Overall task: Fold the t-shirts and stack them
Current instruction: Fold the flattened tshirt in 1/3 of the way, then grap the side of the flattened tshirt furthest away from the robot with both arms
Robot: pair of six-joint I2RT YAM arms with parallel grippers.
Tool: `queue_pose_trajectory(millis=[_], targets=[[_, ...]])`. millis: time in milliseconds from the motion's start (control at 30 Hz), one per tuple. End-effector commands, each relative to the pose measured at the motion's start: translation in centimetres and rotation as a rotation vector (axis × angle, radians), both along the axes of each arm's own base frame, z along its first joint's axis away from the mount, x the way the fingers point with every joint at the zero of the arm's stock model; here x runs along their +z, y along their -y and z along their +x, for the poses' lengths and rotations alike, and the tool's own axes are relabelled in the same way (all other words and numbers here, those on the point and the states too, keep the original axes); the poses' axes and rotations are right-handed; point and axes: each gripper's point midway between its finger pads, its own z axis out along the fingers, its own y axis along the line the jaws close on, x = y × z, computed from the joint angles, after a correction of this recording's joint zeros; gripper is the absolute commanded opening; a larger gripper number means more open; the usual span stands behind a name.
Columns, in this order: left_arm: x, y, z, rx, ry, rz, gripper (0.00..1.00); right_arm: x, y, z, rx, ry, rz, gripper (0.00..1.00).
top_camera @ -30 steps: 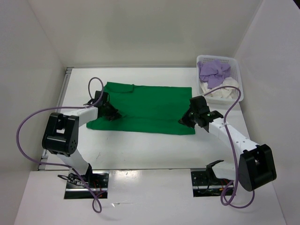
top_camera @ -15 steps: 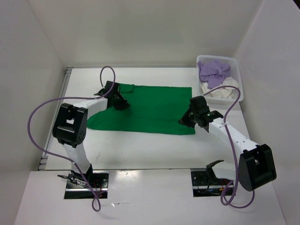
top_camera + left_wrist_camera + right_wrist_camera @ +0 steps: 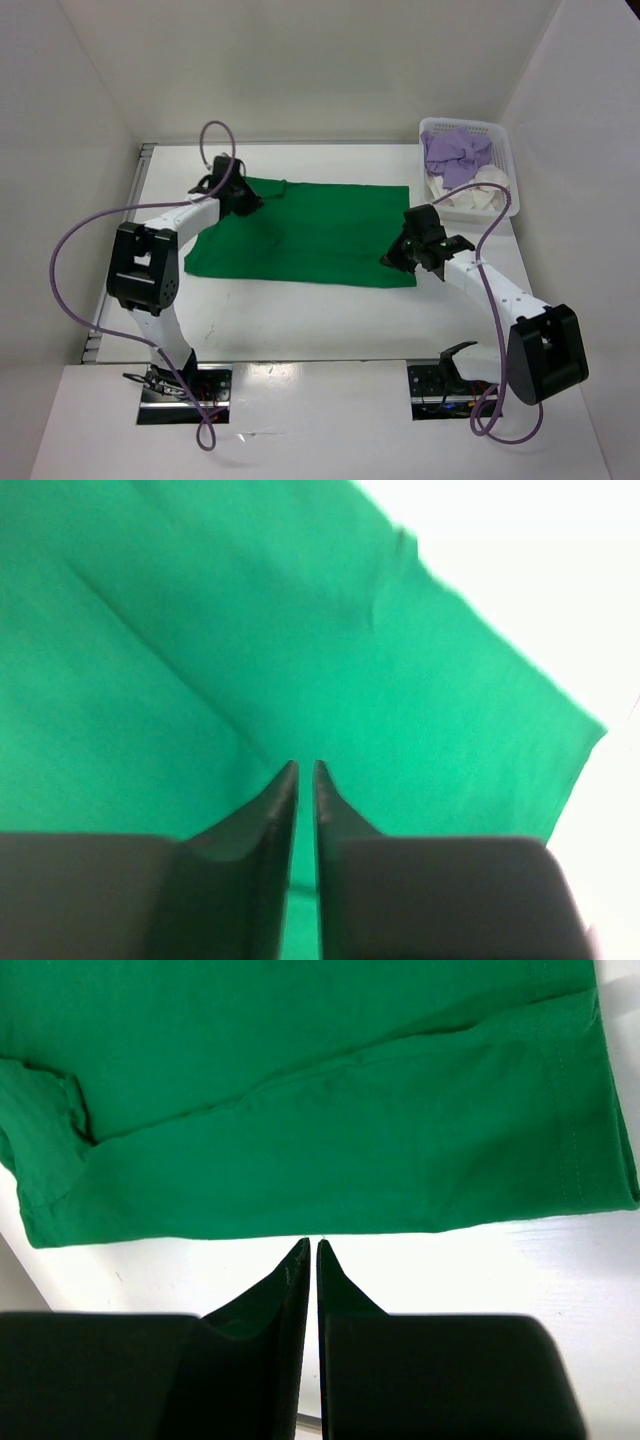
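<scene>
Lying under left gripper (image 3: 305, 767), green t-shirt (image 3: 320, 230); right gripper (image 3: 311, 1243) at near-right edge.

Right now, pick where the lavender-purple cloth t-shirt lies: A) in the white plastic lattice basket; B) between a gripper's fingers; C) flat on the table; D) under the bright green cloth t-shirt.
A: the lavender-purple cloth t-shirt lies bunched inside the white plastic lattice basket, far right.

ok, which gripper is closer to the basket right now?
Right. The right gripper is at the shirt's near right corner, just in front of the basket. The left gripper is at the shirt's far left corner, across the shirt from it.
</scene>
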Motion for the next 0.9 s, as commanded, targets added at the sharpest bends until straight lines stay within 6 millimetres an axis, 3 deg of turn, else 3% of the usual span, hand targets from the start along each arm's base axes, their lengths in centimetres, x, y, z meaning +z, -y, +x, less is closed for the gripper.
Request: queue_pose_trajectory(millis=[0, 33, 67, 133, 200, 300, 400, 467, 567, 600, 633, 700, 867], targets=[[4.3, -6.6, 4.0, 0.148, 0.143, -0.032, 0.15, 2.0, -1.0, 1.4, 0.032, 0.069, 0.022, 0.10], [3.4, -7.8, 4.5, 0.172, 0.129, -0.052, 0.06, 2.4, -1.1, 1.6, 0.039, 0.080, 0.020, 0.10], [2.6, -9.9, 4.5, 0.209, 0.114, -0.082, 0.04, 2.4, -1.1, 1.6, 0.039, 0.080, 0.020, 0.10], [1.1, -11.4, 5.0, 0.233, 0.098, -0.086, 0.04, 2.7, -1.1, 1.9, 0.039, 0.088, 0.023, 0.10], [1.9, -12.6, 6.4, 0.240, 0.122, -0.070, 0.07, 2.5, -1.1, 1.9, 0.039, 0.080, 0.020, 0.10], [-0.1, -12.4, 7.2, 0.210, 0.075, -0.063, 0.13, 2.5, -1.1, 1.9, 0.039, 0.080, 0.020, 0.10], [0.4, -11.9, 8.2, 0.183, 0.096, -0.088, 0.18, 2.2, -1.2, 1.8, 0.052, 0.071, 0.018, 0.10], [-0.7, -11.8, 8.3, 0.177, 0.082, -0.094, 0.23, 2.2, -1.2, 1.8, 0.052, 0.071, 0.018, 0.10], [-0.7, -11.4, 8.6, 0.166, 0.092, -0.116, 0.25, 2.3, -1.3, 1.9, 0.052, 0.080, 0.021, 0.10], [-1.7, -10.8, 8.4, 0.158, 0.067, -0.116, 0.28, 2.0, -1.3, 2.0, 0.052, 0.071, 0.018, 0.10], [-0.7, -10.9, 9.4, 0.156, 0.096, -0.117, 0.31, 2.0, -1.3, 2.0, 0.052, 0.071, 0.018, 0.10], [-1.9, -11.0, 9.7, 0.145, 0.064, -0.102, 0.33, 2.0, -1.3, 2.0, 0.052, 0.071, 0.018, 0.10], [-1.4, -10.5, 11.6, 0.126, 0.083, -0.095, 0.41, 2.4, -1.4, 2.2, 0.052, 0.080, 0.021, 0.10]])
